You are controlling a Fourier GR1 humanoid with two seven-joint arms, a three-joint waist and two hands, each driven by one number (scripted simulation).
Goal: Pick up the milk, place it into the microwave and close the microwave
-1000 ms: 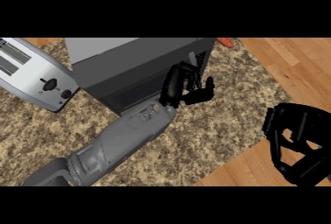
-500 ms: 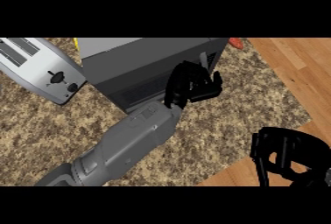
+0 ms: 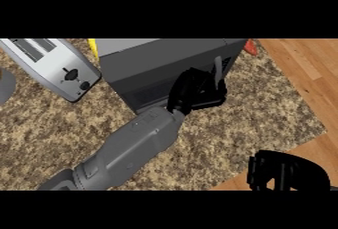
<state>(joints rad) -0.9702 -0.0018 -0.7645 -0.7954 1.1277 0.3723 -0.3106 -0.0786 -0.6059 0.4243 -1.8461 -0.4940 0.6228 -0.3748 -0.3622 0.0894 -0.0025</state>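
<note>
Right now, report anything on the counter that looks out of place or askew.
Nothing stands out. The toaster and microwave sit upright on the counter, with no spill. The left robot hand is at the microwave's front; no milk shows.

Single head view, steeply down, seemingly close

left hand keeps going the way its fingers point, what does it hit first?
The microwave: the left hand already lies against its dark front beside the handle. Whether it touches yet is unclear, since depth is hard to judge from above.
</note>
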